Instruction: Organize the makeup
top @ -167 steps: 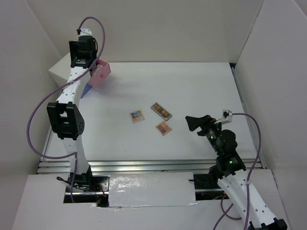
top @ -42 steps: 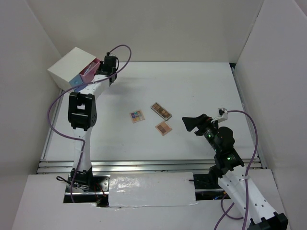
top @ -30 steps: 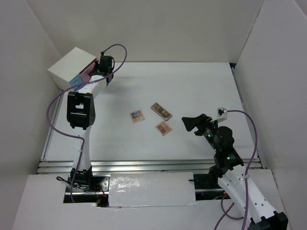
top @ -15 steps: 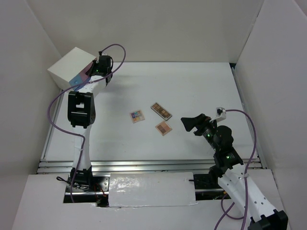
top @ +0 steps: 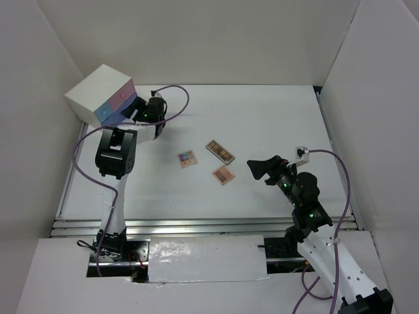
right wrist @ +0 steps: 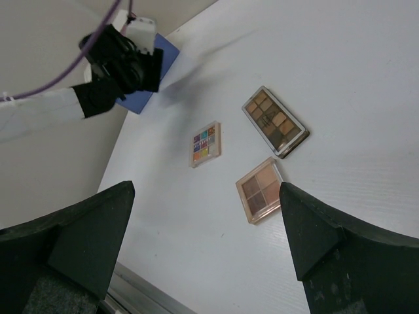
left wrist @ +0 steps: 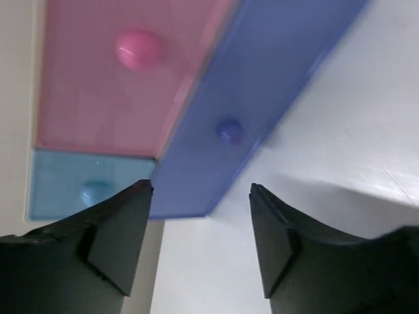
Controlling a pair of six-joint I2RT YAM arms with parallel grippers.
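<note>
Mid-tabletop, well apart from the white box with pink and blue drawers, lie three flat pieces of makeup: a small square multicoloured eyeshadow palette, a long dark-brown palette and a square tan palette. They are near each other but not touching. The left arm's fingers stand spread and empty before the drawer fronts. The right arm's fingers gape wide, empty, near the tan palette. Each palette looks light, stiff and slick, and probably too low to grab easily; pinch across the narrow sides, fingertips down at the surface.
</note>
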